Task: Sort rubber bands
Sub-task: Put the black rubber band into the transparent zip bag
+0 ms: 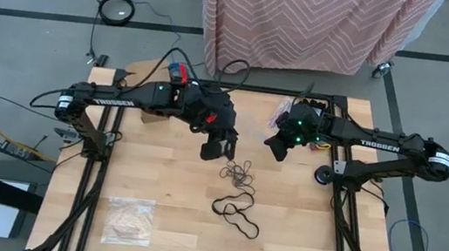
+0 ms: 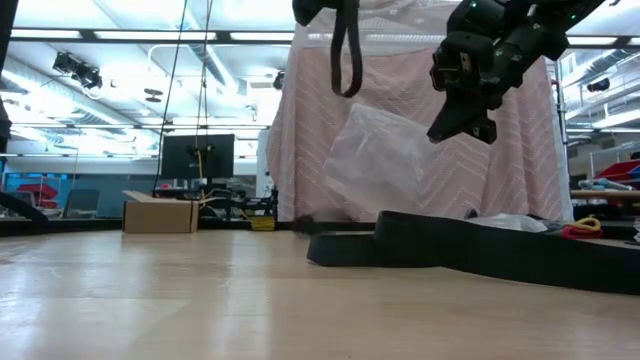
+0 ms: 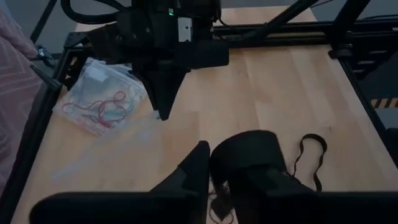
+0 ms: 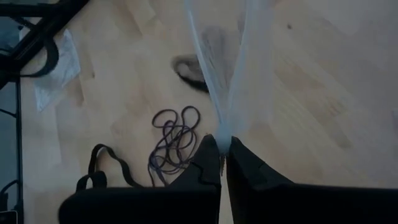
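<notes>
Crinkly clear plastic, a bag (image 1: 128, 220) with pale contents, lies nearest on the wooden table (image 1: 297, 233); beyond it a large black rubber band (image 1: 236, 212) sprawls with its long axis slanting across the boards, and just past that sits a tangle of small rubber bands (image 1: 239, 175). Farther back, the left gripper (image 1: 220, 147) hangs above the tangle with its fingers slightly parted on a black rubber band, white "TROSSEN" lettering readable on both arms, while the right gripper (image 4: 222, 155) is closed, pinching a clear plastic sheet (image 4: 230, 74), near a far bag (image 3: 99, 96) holding red bands
</notes>
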`<action>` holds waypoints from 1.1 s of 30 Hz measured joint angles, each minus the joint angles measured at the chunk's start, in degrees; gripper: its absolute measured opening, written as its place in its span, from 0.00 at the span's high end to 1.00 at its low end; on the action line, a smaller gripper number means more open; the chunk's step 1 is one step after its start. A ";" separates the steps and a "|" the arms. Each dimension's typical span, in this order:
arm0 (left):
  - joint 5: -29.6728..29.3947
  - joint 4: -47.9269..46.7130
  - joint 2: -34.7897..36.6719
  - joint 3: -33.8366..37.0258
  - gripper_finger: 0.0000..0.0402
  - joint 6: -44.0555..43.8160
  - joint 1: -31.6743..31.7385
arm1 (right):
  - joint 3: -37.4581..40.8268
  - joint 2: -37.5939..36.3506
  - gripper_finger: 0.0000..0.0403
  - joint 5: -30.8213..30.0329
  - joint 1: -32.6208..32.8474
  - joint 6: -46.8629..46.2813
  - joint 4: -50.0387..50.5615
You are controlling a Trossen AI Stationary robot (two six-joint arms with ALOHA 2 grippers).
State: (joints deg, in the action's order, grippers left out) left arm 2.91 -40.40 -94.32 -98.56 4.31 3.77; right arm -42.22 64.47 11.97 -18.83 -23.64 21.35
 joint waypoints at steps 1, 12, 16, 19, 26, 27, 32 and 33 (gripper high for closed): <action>-0.67 0.29 0.00 0.00 0.85 0.00 -0.02 | 0.00 0.00 1.00 0.37 0.00 -0.02 -0.18; -7.19 10.28 -0.02 0.04 0.99 1.11 1.93 | 0.00 0.00 1.00 -2.63 2.13 -1.80 -2.71; -9.07 16.05 -0.53 0.17 0.99 1.08 3.75 | -0.02 0.00 1.00 -3.60 2.21 -3.30 -5.05; -9.09 19.08 -1.67 0.22 0.99 1.07 4.96 | -0.02 0.00 1.00 -4.26 2.21 -3.96 -7.48; -9.00 25.63 -3.48 0.27 1.00 0.80 6.60 | -0.02 0.04 1.00 -4.68 2.23 -4.83 -8.80; -9.00 26.64 -3.62 0.26 1.00 0.76 6.77 | -0.02 0.04 1.00 -4.68 2.24 -4.83 -8.54; -8.76 30.14 -4.57 0.24 1.00 -0.22 7.53 | -0.02 0.04 1.00 -4.66 2.25 -4.85 -8.44; -8.78 30.50 -4.91 0.22 1.00 -0.24 7.71 | -0.02 0.04 1.00 -4.67 2.25 -4.99 -8.51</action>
State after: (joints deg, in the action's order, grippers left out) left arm -5.87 -9.89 -99.24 -98.34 4.08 11.48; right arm -42.24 64.51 7.30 -16.58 -28.62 12.83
